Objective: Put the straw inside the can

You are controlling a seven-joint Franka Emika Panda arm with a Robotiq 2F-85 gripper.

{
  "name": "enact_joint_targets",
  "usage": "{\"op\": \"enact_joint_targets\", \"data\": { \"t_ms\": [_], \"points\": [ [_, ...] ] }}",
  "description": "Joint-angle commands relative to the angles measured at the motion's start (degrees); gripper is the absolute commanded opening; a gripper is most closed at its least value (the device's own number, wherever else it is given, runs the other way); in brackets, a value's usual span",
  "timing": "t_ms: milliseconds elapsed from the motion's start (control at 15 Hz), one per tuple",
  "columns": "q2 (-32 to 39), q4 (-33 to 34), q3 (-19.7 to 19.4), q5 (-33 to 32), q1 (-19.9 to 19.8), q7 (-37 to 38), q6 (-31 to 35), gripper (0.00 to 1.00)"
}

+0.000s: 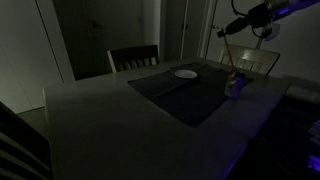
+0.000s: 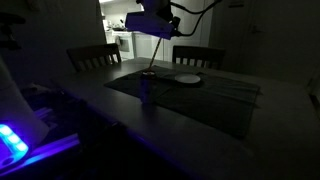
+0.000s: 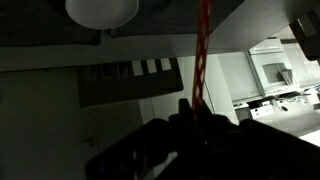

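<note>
Both exterior views look across the table (image 1: 90, 120) from off different corners, well back, sharing mat (image 1: 185, 95) and plate (image 1: 186, 73). The wrist view looks close along the straw (image 3: 202, 50) toward the plate.

No writing, label, brand, number or sign can be read in any of the views; all are very dark. The can (image 1: 233, 86), at the right of the frame in an exterior view and left of centre in the other exterior view (image 2: 147, 91), is too dim and small for any print on it to be made out.
</note>
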Motion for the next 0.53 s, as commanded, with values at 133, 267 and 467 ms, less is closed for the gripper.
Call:
{"op": "enact_joint_targets", "data": {
  "t_ms": [133, 267, 467],
  "points": [
    [4.68, 2.64, 1.72, 2.95, -1.31, -1.93, 0.19, 0.02],
    [5.71, 3.15, 1.73, 3.0, -1.27, -1.81, 0.15, 0.02],
    [6.79, 3.85, 1.8, 2.82, -1.12, -1.62, 0.6, 0.36]
  ]
}}
